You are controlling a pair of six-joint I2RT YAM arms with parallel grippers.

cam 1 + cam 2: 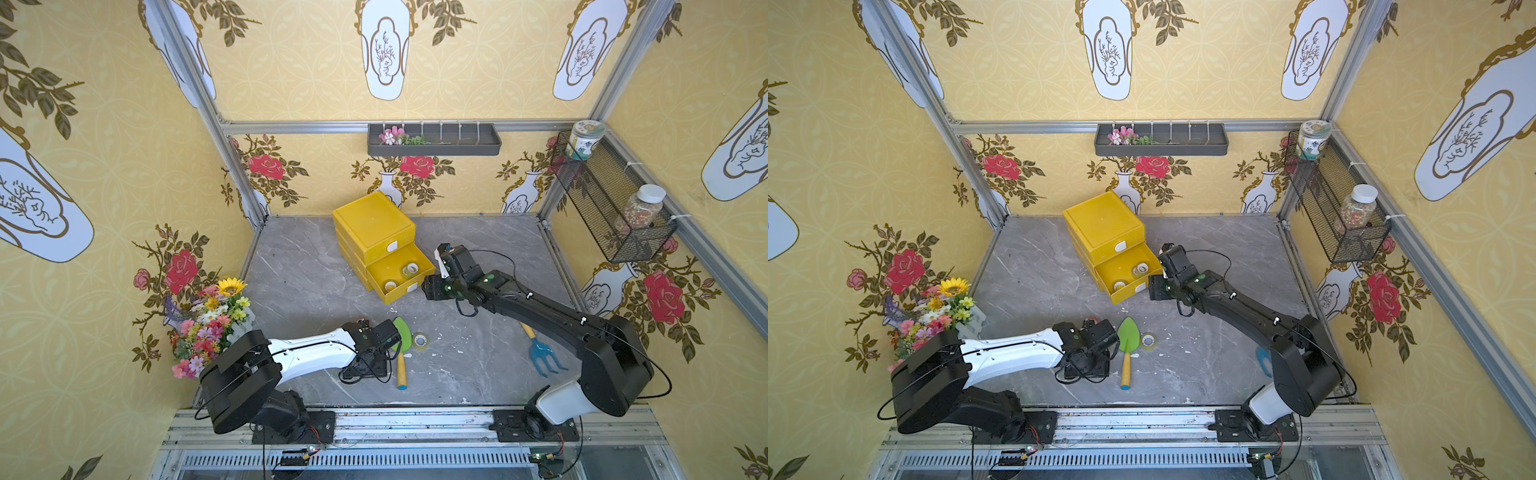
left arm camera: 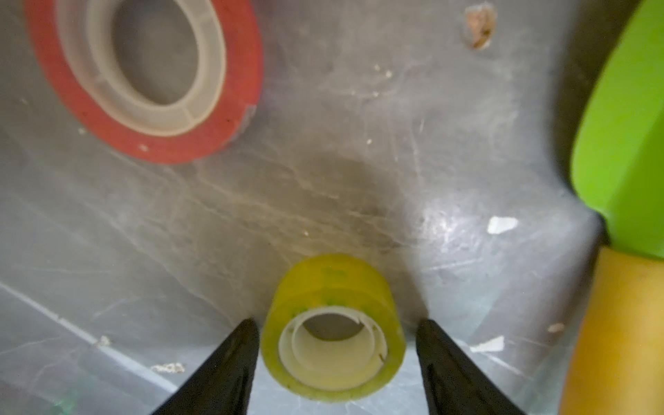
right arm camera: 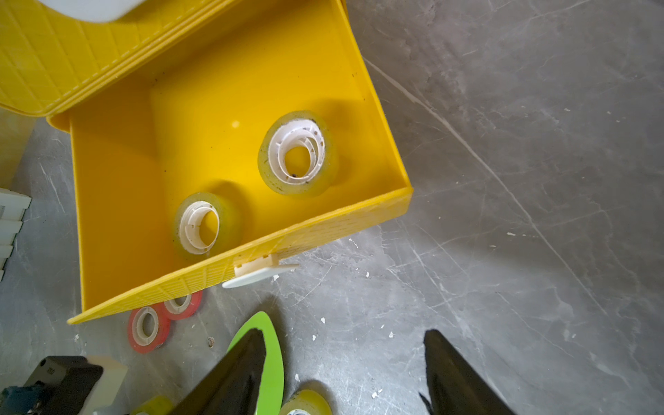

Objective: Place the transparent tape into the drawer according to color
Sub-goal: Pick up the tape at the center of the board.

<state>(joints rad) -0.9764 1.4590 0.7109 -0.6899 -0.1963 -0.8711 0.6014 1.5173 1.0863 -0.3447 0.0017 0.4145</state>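
Yellowish see-through tape roll [image 2: 332,334] sits right between the black fingers [image 2: 230,366] of the left gripper [image 2: 337,321], down on the grey marble tabletop [image 2: 359,179]. Those jaws are spread wider than the roll, with a sliver of table showing on each side, so nothing's gripped. Ahead of the jaws and off to one side, a red tape roll [image 2: 244,72] lies flat. Off to the other side is a green plastic trowel blade [image 2: 625,143] with its yellow handle [image 2: 618,341].

Over at the right gripper [image 3: 344,330], the jaws are apart and empty, hanging just in front of the pulled-out yellow plastic drawer [image 3: 305,233]. Two more yellowish rolls [image 3: 298,187] [image 3: 185,222] sit inside it, apart from each other. Two red rolls [image 3: 161,336] [image 3: 187,313] lie side by side on the table just by the drawer's front wall. One more yellowish roll [image 3: 305,400] sits below the right jaws, just beside the trowel.
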